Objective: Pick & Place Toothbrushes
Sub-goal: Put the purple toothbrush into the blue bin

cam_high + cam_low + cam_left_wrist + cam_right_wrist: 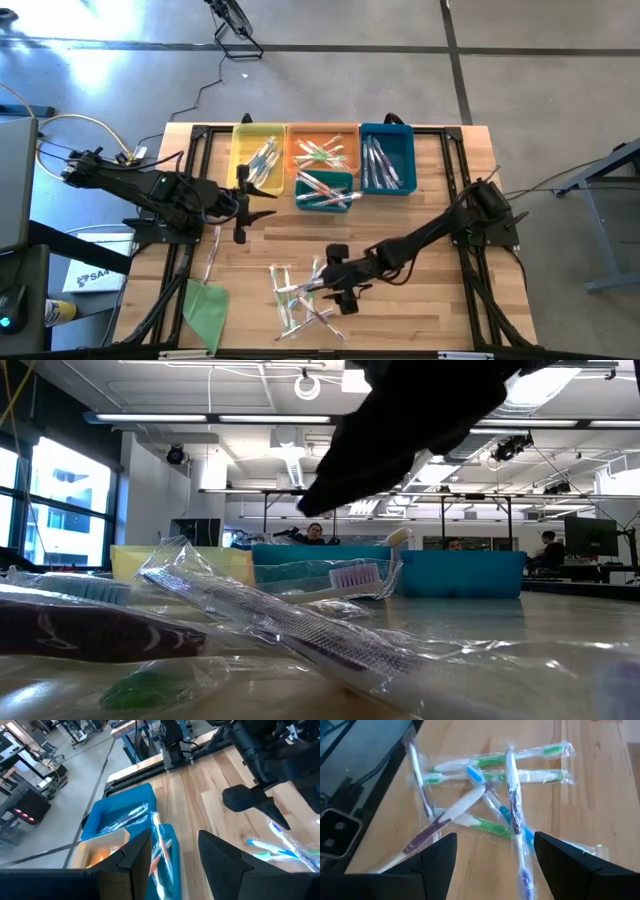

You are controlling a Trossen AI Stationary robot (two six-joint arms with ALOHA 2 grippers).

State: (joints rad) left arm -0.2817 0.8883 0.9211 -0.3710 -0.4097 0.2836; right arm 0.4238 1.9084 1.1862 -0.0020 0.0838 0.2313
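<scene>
1. Your right pincer (pixel 345 285) hangs over the loose pile of toothbrushes (pixel 300 295) near the front edge of the surface (pixel 440 290); its jaws stand wide apart with nothing between them.
2. In the right wrist view the pile (pixel 490 805) lies crisscrossed in clear wrappers, with green, blue and purple handles overlapping, between the two dark fingers (pixel 437 857).
3. Your left pincer (pixel 243 205) sits just in front of the yellow bin (pixel 243 150), jaws parted and empty.
4. Four bins line the back edge: yellow, orange (pixel 322 135), blue (pixel 405 160), and a smaller teal bin (pixel 325 190) set just forward of the orange one. All hold toothbrushes.
5. A green sheet (pixel 205 305) lies at the front left corner, well apart from the pile.
6. Bare wood runs between the bins and the pile, and to the right of the right arm, so you have open room there.
7. The pile's lowest pieces lie close to the front edge.
</scene>
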